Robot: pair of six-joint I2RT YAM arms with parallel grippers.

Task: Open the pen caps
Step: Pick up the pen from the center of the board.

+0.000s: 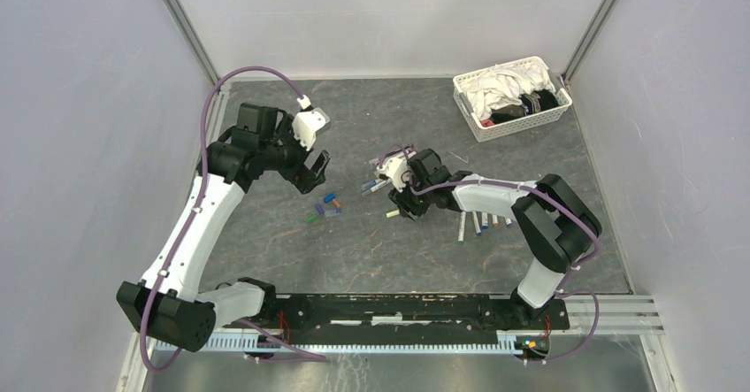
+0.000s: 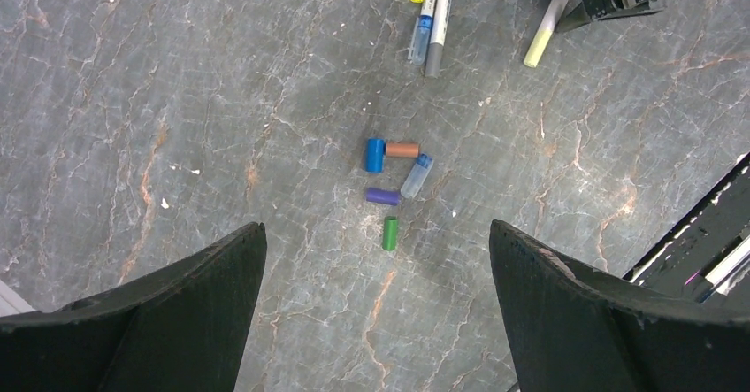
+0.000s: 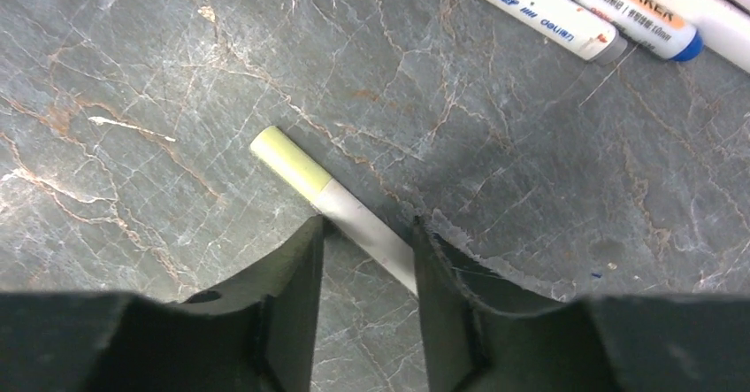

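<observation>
Yellow-capped pen — rear end hidden behind right gripper fingers; contact unclear. Markers cut off at top edge. Pen bundle — upper ends cropped.

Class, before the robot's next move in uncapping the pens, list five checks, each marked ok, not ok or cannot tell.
1. The right gripper straddles the yellow-capped pen: ok.
2. Its grip is closed firmly on the barrel: cannot tell.
3. The yellow cap sticks out free of the fingers: ok.
4. The left gripper is open: ok.
5. The left gripper is lined up with that cap: not ok, it hangs over the loose caps.
</observation>
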